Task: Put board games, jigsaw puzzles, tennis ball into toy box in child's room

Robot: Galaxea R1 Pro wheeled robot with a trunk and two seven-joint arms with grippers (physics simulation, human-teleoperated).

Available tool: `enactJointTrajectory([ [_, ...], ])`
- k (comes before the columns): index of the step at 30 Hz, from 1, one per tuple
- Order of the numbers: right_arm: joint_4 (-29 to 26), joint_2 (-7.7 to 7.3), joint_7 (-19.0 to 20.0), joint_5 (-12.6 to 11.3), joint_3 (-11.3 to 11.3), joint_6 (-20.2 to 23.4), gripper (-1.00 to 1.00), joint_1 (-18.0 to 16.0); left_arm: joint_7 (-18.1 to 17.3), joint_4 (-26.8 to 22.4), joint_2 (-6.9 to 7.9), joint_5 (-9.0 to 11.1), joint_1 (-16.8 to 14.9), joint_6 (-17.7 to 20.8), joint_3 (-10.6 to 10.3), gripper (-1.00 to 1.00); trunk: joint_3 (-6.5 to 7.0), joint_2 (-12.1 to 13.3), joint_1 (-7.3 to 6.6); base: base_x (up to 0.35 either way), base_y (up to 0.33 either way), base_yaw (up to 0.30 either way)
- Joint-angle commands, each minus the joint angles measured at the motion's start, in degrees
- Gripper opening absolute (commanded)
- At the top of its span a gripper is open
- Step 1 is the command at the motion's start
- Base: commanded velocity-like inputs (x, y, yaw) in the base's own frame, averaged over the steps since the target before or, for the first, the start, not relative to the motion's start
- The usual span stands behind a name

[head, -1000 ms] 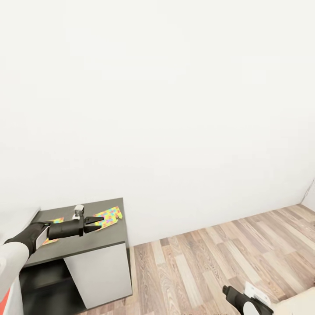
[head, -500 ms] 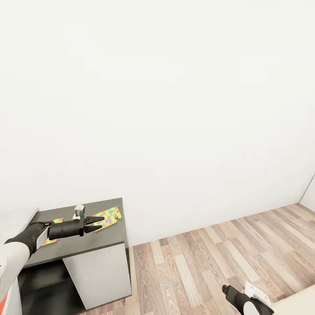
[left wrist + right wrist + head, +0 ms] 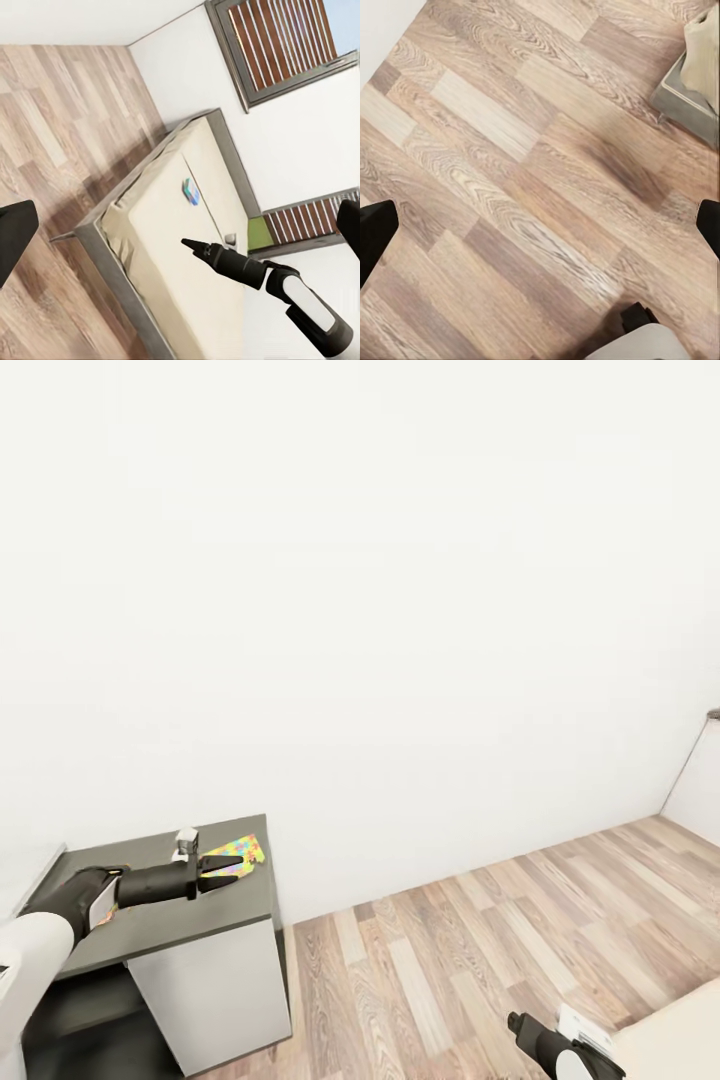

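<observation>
On dark table [image 3: 170,925], jigsaw puzzle [image 3: 240,855] lies flat, angled toward wall.

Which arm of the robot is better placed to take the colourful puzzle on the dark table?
Probably the left. The left gripper is held up in the air with its fingers open, on the same side as the colourful puzzle. The right gripper hangs low above the wooden floor, far from it.
</observation>
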Motion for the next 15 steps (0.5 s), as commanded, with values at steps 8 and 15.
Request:
enactJointTrajectory([
  [8,-0.08,0.07,-0.45,-0.41,0.21,0.09,1.0,-0.06,-0.2,-0.01,-0.01,-0.06,-0.02,0.54,0.11,1.0,-0.38,-0.12,0.03,0.0,0.0,-0.251],
  [15,-0.08,0.04,-0.44,-0.4,0.21,0.09,1.0,-0.06,-0.22,-0.01,-0.01,-0.04,-0.03,0.21,0.11,1.0,-0.87,-0.12,0.03,0.0,0.0,-0.18],
])
